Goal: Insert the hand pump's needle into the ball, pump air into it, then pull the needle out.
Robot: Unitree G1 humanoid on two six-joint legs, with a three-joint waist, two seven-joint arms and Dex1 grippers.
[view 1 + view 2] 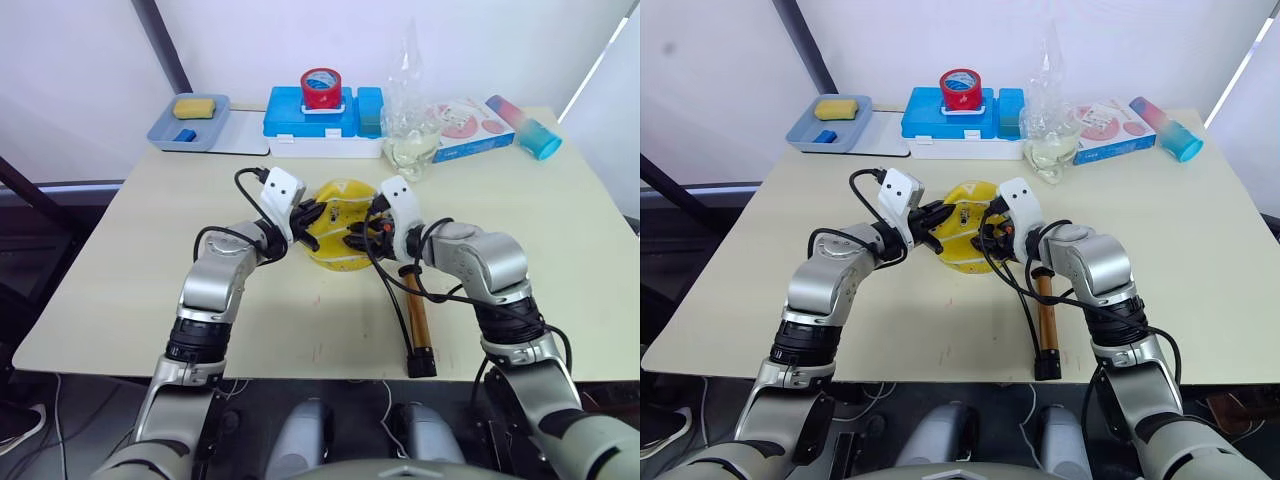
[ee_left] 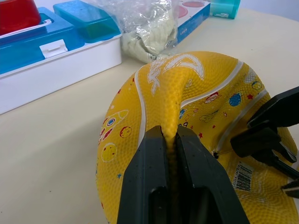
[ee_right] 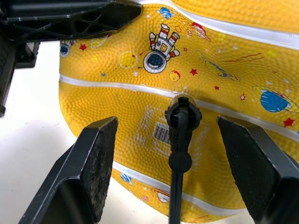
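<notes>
Left gripper (image 2: 172, 154) — its 2 black fingers pinch a raised fold of the dented yellow rubber ball (image 1: 335, 225), which sits at mid-table. Right gripper (image 3: 175, 158) — fingers spread wide on either side of the black needle fitting (image 3: 181, 116), which is seated against the ball's white seam. The gold-bronze hand pump (image 1: 416, 320) lies beside the right forearm. Likely risk: the pinched fold slips, tilting the ball and bending the needle.
</notes>
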